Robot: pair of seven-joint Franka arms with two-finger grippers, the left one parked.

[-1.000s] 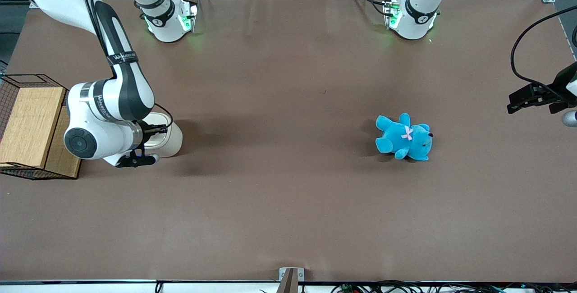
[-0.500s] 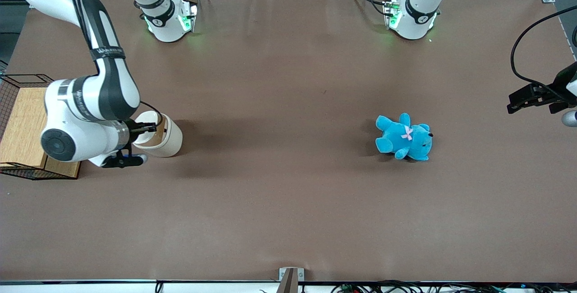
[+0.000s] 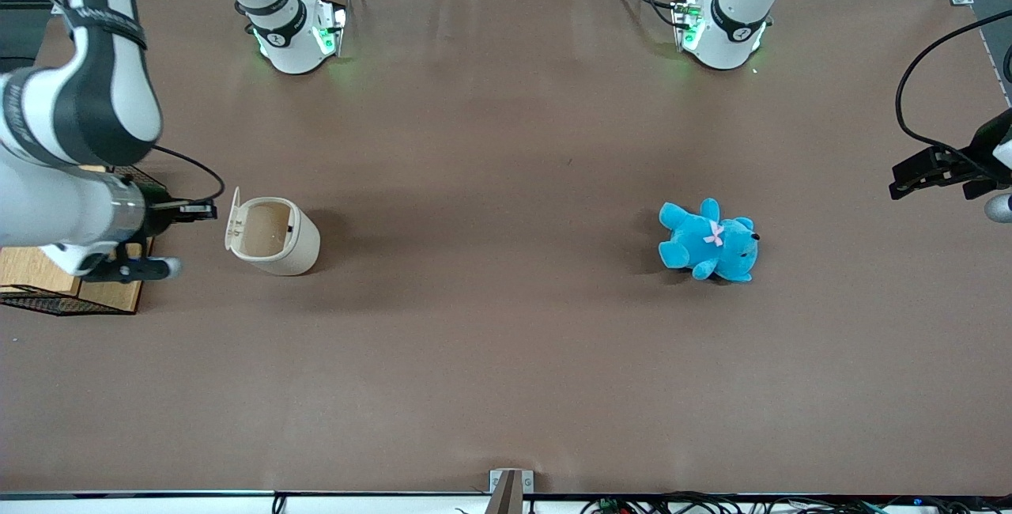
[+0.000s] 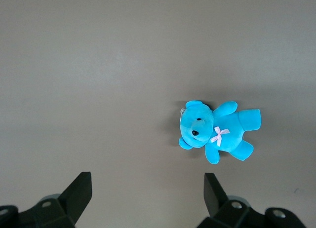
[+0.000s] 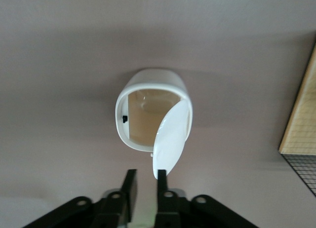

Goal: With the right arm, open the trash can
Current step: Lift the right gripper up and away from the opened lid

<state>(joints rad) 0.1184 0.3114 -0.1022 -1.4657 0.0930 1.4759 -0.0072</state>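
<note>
The trash can [image 3: 277, 237] is a small cream-white bin standing on the brown table toward the working arm's end. Its flip lid [image 3: 232, 218] stands swung up, and the tan inside shows. My right arm's gripper [image 3: 204, 212] hovers beside the raised lid, a short gap away from it, between the can and the crate. In the right wrist view the can [image 5: 148, 102] and its raised lid [image 5: 172, 134] lie just ahead of the gripper [image 5: 146, 181]. The fingers are drawn close together with a narrow gap, and nothing is between them.
A wire-and-wood crate [image 3: 47, 281] stands at the working arm's end of the table, partly under the arm; its edge also shows in the right wrist view [image 5: 302, 114]. A blue teddy [image 3: 709, 241] lies toward the parked arm's end [image 4: 217, 132].
The lid has swung from nearly down to fully upright. My right arm has drawn back from over the can toward the crate, and the gripper is now clear of the lid.
</note>
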